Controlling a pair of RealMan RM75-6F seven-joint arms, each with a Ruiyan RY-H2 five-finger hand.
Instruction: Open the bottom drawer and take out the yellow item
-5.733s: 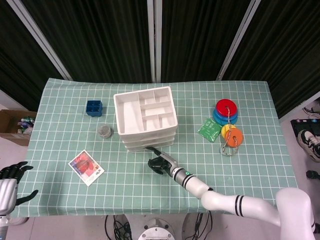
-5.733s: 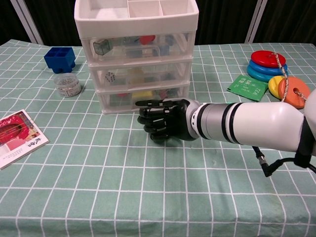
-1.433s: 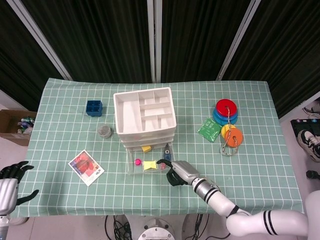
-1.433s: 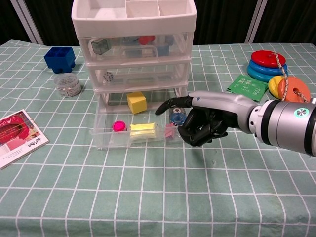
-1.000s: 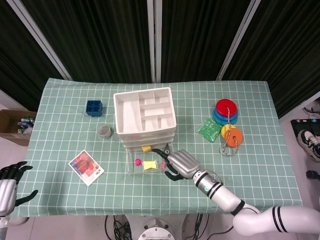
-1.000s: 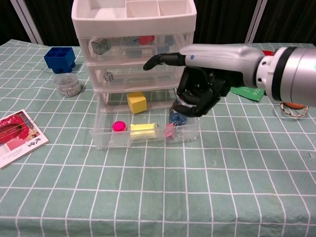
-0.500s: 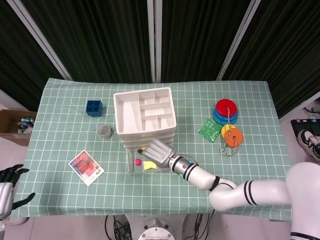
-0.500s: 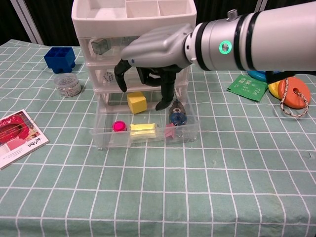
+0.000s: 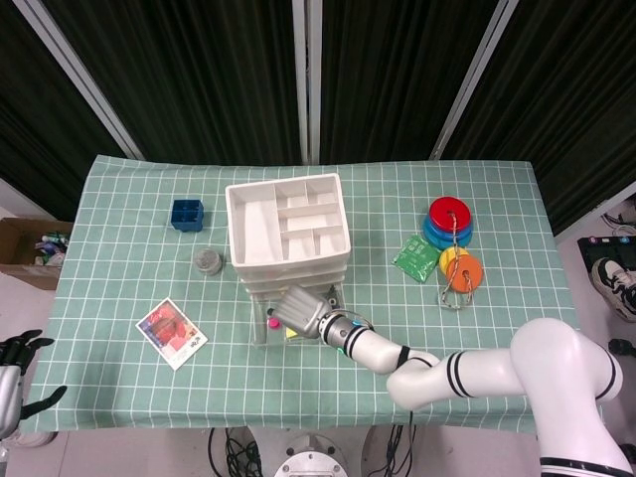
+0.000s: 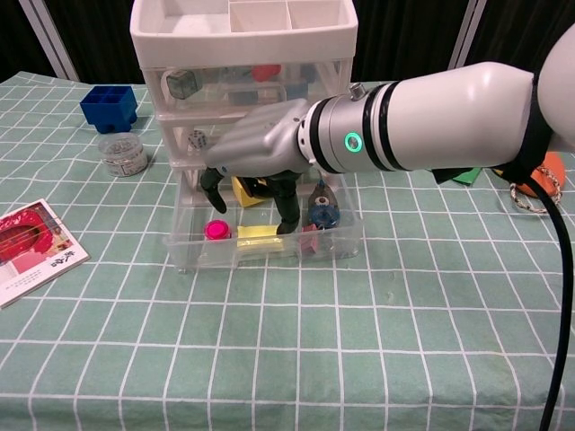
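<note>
Your right hand (image 10: 256,153) hangs palm-down over the open bottom drawer (image 10: 269,247), with the fingers (image 10: 288,208) spread and pointing down into it, holding nothing. The yellow block (image 10: 243,191) sits at the back of the drawer, directly under the palm and between the dark fingertips; you cannot tell from either view whether any finger touches it. Just in front of the hand, toward the drawer's front wall, lies a flat yellow pad (image 10: 258,233), with a pink cap (image 10: 216,230) to its left. A blue reel (image 10: 322,212) stands just to the right of the fingers, inside the same drawer. The cabinet (image 9: 288,227) rises right behind the hand.

Your left hand (image 9: 14,383) is far off to the left, beyond the table edge, fingers apart and empty.
</note>
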